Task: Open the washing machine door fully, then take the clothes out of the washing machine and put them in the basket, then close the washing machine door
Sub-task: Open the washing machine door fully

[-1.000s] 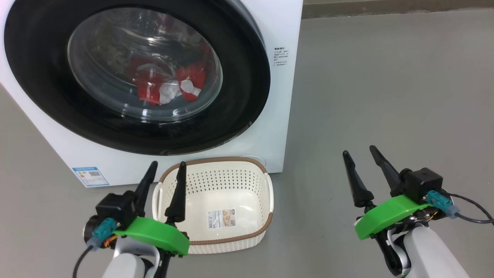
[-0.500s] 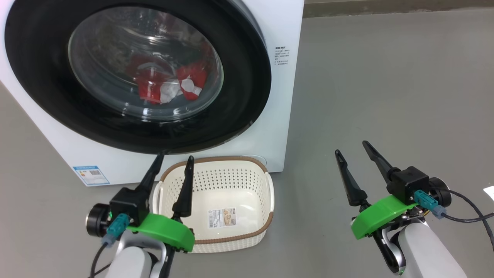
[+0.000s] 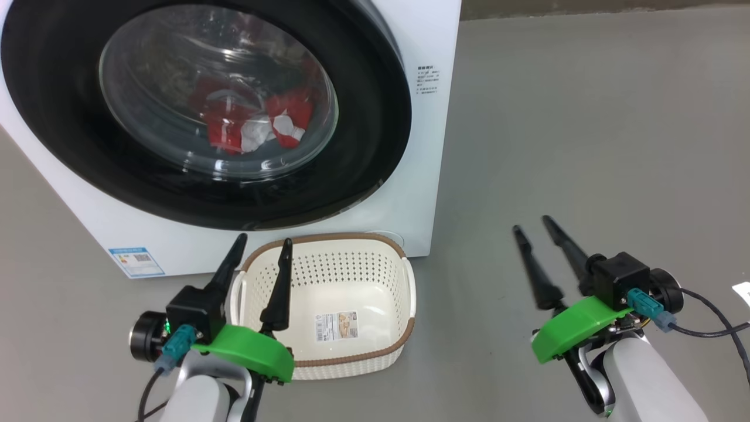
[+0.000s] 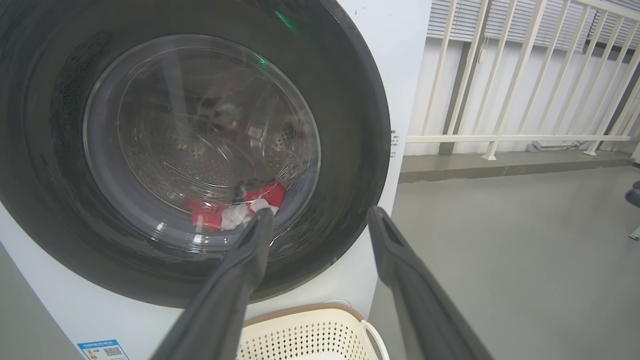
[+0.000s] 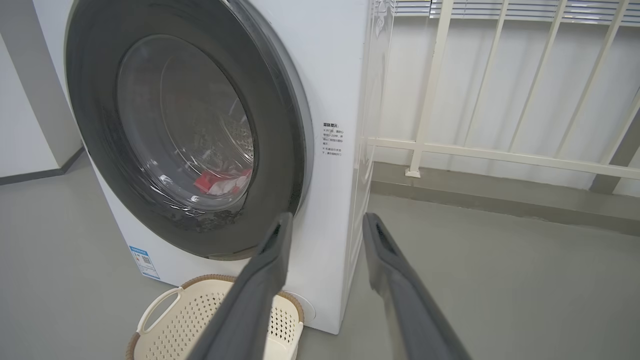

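Note:
The washing machine [image 3: 430, 146] stands at the upper left, and the washing machine door [image 3: 375, 111] lies shut against its front. Red and white clothes [image 3: 252, 126] show through the glass, low in the drum. The basket [image 3: 351, 357] sits empty on the floor just below the door, with a sticker on its floor. My left gripper [image 3: 263, 240] is open above the basket's left rim, fingers pointing at the door's lower edge. My right gripper [image 3: 532, 224] is open over bare floor, right of the machine. The door [image 4: 350, 125] and clothes [image 4: 235, 212] face the left gripper [image 4: 320, 215].
Grey floor [image 3: 586, 146] stretches to the right of the machine. A white railing [image 5: 500, 155] on a low step runs behind it. A small white scrap [image 3: 743, 291] lies at the right edge, near my right arm's black cable [image 3: 712, 334].
My left gripper shifted slightly right towards the door's lower edge, then held still. My right gripper moved a little left and its fingers drew slightly closer together. The view shifted slightly.

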Controlling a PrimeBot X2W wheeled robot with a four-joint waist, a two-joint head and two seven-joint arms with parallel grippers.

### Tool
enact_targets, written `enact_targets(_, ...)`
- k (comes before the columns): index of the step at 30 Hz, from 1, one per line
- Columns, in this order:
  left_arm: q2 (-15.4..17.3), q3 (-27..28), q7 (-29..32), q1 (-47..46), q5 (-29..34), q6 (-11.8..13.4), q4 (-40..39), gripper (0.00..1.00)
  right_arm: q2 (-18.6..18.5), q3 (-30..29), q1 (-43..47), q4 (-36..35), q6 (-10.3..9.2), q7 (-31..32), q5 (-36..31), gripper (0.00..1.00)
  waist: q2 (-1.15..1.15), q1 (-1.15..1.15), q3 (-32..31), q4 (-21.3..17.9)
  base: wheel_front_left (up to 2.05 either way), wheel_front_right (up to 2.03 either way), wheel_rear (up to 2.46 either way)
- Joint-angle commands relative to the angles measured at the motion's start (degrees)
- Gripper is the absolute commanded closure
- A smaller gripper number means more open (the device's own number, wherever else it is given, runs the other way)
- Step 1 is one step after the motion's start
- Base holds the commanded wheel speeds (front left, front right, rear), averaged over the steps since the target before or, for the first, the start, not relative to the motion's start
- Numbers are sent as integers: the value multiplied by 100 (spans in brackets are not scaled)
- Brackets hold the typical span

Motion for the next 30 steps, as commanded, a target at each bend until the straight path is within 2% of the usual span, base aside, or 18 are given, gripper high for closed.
enact_targets(1,105,180,-70,-240,48,41,-160,0,7,122,-287,-150,37,-69,32,100,0,0,30,19,0,0,0)
enact_targets(5,105,172,-70,-221,-80,50,-304,0,7,75,-386,-103,37,-69,169,100,0,0,145,104,0,0,0)
enact_targets(7,105,155,-70,-219,-110,34,-368,0,7,22,-457,-85,37,-69,448,100,0,0,221,157,0,0,0)
enact_targets(12,105,134,-70,-254,-154,15,-512,0,7,-75,-696,3,37,-69,1635,100,0,0,427,318,0,0,0)
enact_targets(13,105,134,-70,-254,-154,15,-512,0,7,-75,-696,3,37,-69,1635,100,0,0,427,318,0,0,0)
enact_targets(16,105,132,-70,-278,-183,10,-610,0,-18,-81,-890,75,37,-69,2266,100,0,0,559,411,0,0,0)
enact_targets(24,105,120,-70,-380,-152,18,-869,0,-391,71,-1498,155,37,16,3707,100,0,0,961,613,0,0,0)
enact_targets(30,105,94,-70,-485,-166,16,-982,0,-554,147,-2043,104,37,411,4764,100,0,0,1355,703,0,0,0)
